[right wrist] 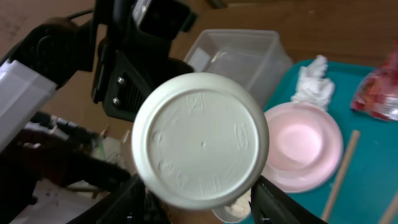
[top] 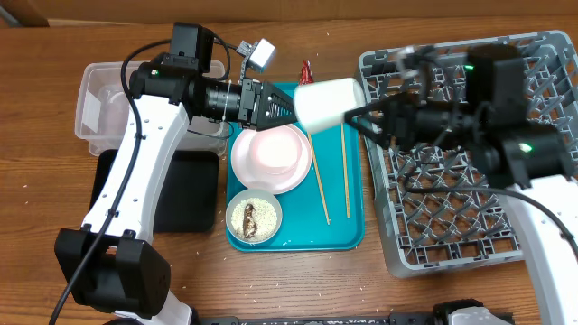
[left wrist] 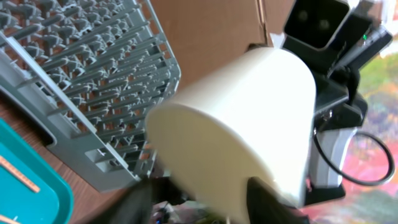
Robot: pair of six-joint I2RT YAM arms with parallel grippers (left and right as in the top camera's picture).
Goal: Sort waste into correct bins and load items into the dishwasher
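I see the white cup [top: 330, 102] held sideways in the air at upper centre of the overhead view, over the teal tray's [top: 348, 230] top edge. My left gripper [top: 291, 106] pinches its rim end. My right gripper [top: 366, 119], reaching from over the dish rack [top: 424, 212], straddles its base; whether it presses I cannot tell.

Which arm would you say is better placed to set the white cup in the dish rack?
Right: the right gripper flanks the base of the white cup beside the dish rack; the left gripper holds its rim farther away.
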